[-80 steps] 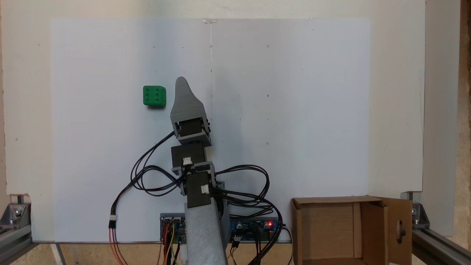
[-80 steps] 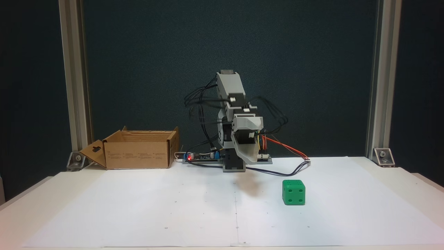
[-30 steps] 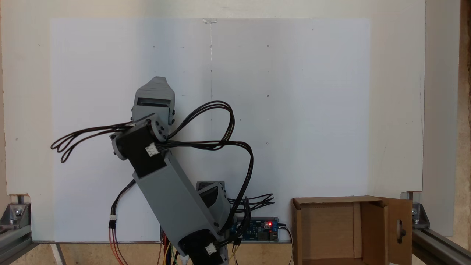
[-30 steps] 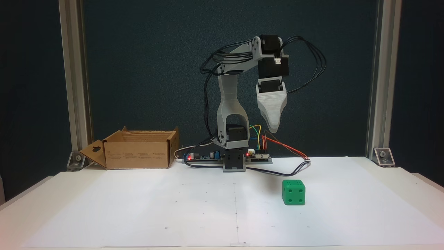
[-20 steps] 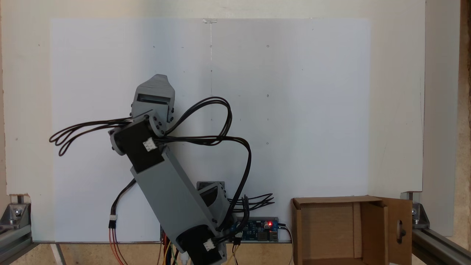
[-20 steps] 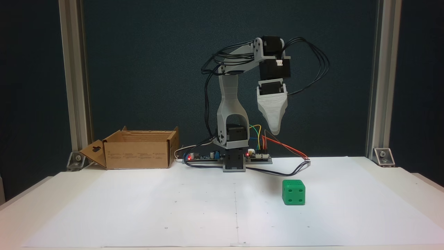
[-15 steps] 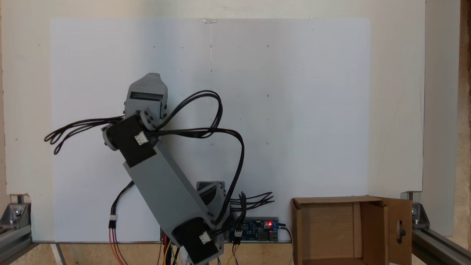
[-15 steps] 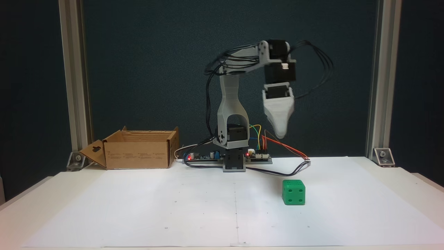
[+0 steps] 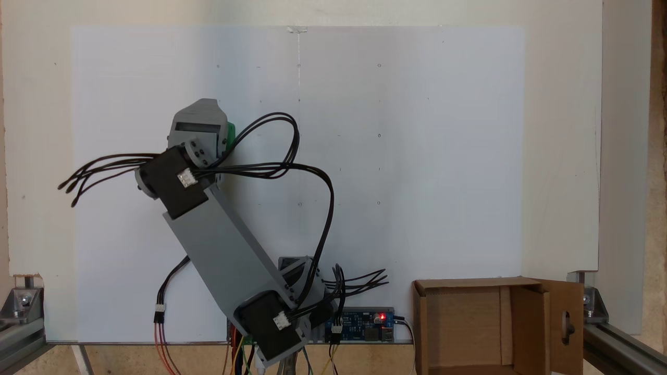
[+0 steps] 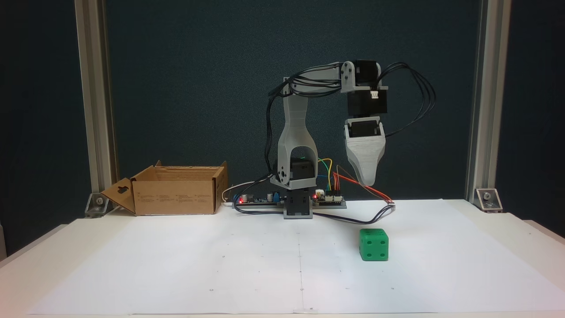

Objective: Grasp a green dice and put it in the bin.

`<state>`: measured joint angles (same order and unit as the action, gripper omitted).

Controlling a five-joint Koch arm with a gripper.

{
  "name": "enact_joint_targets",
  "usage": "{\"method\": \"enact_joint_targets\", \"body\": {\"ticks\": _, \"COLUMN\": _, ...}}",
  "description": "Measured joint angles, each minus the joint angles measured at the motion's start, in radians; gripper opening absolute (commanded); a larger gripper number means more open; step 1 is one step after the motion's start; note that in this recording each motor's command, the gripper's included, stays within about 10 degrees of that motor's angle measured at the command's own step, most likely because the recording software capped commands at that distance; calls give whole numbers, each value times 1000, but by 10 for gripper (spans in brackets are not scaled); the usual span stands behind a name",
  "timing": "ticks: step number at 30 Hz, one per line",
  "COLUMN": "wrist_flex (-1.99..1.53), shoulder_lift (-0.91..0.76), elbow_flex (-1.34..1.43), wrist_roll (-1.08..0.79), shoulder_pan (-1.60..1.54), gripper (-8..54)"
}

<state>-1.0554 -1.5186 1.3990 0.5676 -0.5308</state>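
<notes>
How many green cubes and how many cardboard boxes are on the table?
Green dice: 1
Cardboard bin: 1
Total: 2

A white paper sheet [image 10: 176, 265] covers the table [image 10: 529, 234]. On the sheet sits the green dice [image 10: 374, 244]. The bin [image 10: 176, 196] stands at the table's edge.

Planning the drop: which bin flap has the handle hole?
The flap splayed outward on the bin side farthest from the arm; the others stand upright and show no hole.
</notes>
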Motion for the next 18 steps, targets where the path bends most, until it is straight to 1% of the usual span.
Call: {"method": "enact_joint_targets", "body": {"ticks": 18, "wrist_flex": 8, "shoulder_lift": 25, "elbow_flex": 0, "wrist_roll": 3, "shoulder_pan": -17, "gripper": 432}}
